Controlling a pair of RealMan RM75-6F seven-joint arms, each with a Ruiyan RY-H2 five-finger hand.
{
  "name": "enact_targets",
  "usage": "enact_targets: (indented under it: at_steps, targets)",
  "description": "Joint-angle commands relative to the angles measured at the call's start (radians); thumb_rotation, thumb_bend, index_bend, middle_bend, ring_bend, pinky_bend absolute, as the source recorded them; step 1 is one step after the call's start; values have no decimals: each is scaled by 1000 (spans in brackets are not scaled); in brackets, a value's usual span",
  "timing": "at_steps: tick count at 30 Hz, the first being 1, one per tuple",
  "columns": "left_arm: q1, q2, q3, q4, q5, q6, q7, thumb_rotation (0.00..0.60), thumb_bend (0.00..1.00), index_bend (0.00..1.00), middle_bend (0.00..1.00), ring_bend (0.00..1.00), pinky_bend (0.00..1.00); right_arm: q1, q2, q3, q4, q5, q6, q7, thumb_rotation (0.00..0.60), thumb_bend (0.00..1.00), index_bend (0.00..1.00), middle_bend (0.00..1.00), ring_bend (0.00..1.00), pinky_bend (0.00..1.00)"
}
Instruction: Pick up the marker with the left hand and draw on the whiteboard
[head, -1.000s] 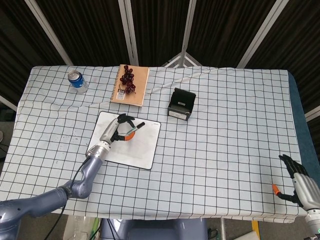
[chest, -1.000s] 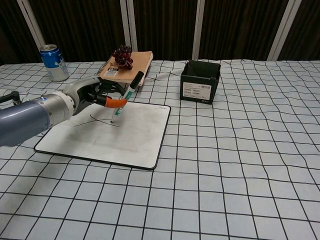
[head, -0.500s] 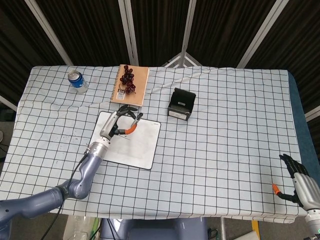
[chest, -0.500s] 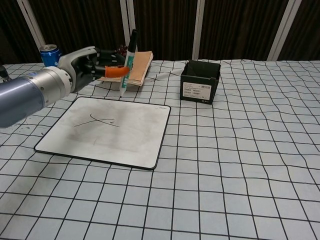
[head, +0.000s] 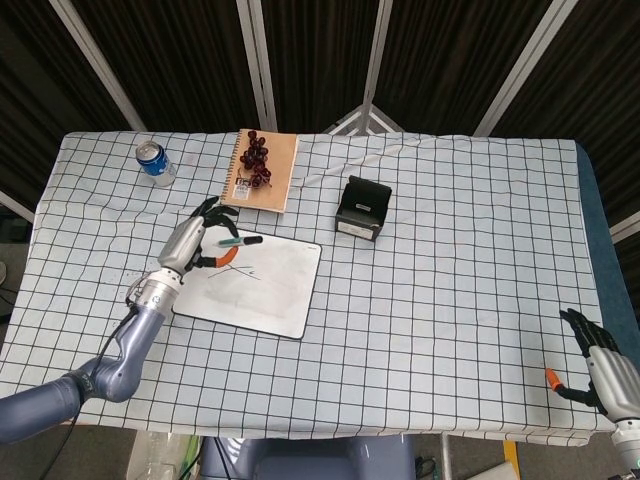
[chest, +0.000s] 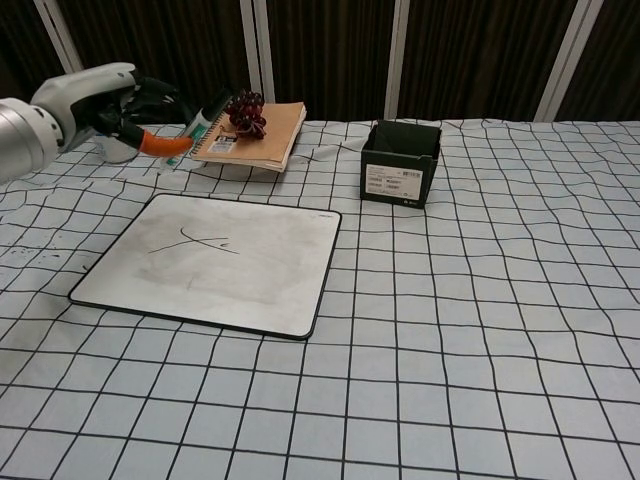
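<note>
My left hand (chest: 100, 100) grasps the thin marker (chest: 192, 130) above the table, beside the flat whiteboard (chest: 260, 270) with black strokes. My right hand (head: 600, 365) hangs with fingers spread, released.

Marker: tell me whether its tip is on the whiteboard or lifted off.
Lifted off. The left hand holds the marker tilted in the air, clear of the whiteboard, which bears drawn lines.

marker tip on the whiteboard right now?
Apart. Chest view shows the left hand holding the marker raised, up and left of the whiteboard, with checked cloth between them.
</note>
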Motion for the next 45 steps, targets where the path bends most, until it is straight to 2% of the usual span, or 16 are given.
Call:
enact_targets:
  at_steps: [1,7,14,19,22,26,32,36,41,45]
  targets:
    - [44,84,97,-29,25,40,178,600,525,709,224,33,72,-1,1,-1,-2,0,1,-2,600,352,0,0,0,0]
    - [96,140,199,-32,22,69,380,600,493,689,206,33,67,-2,2,-1,-5,1,3,-8,600,352,0,0,0,0]
    - [141,168,245,-43,-26,89,473,600,447,650,172,24,46,-4,4,0,-8,2,5,-9,600,351,0,0,0,0]
    - [164,176,256,-53,-47,121,523,600,381,546,78,3,20,-4,4,-1,-10,2,5,-10,600,351,0,0,0,0]
    - [173,177,255,-62,-59,131,528,600,331,449,18,0,2,-5,4,-1,-10,0,8,-10,600,352,0,0,0,0]
    - [181,175,251,-74,-67,141,525,600,265,281,0,0,0,-6,5,-1,-10,-1,10,-10,600,352,0,0,0,0]
    - [201,180,241,-112,-54,188,511,600,236,171,0,0,0,-9,5,-2,-11,-6,16,-9,600,352,0,0,0,0]
    - [254,229,232,-222,-28,280,456,600,215,103,0,0,0,-9,4,-4,-6,-12,17,-7,600,352,0,0,0,0]
    - [354,328,277,-388,51,407,394,600,207,85,0,0,0,-9,3,-7,2,-21,20,-14,600,352,0,0,0,0]
    - [428,382,337,-438,128,491,364,600,202,68,0,0,0,-9,1,-9,7,-29,23,-27,600,352,0,0,0,0]
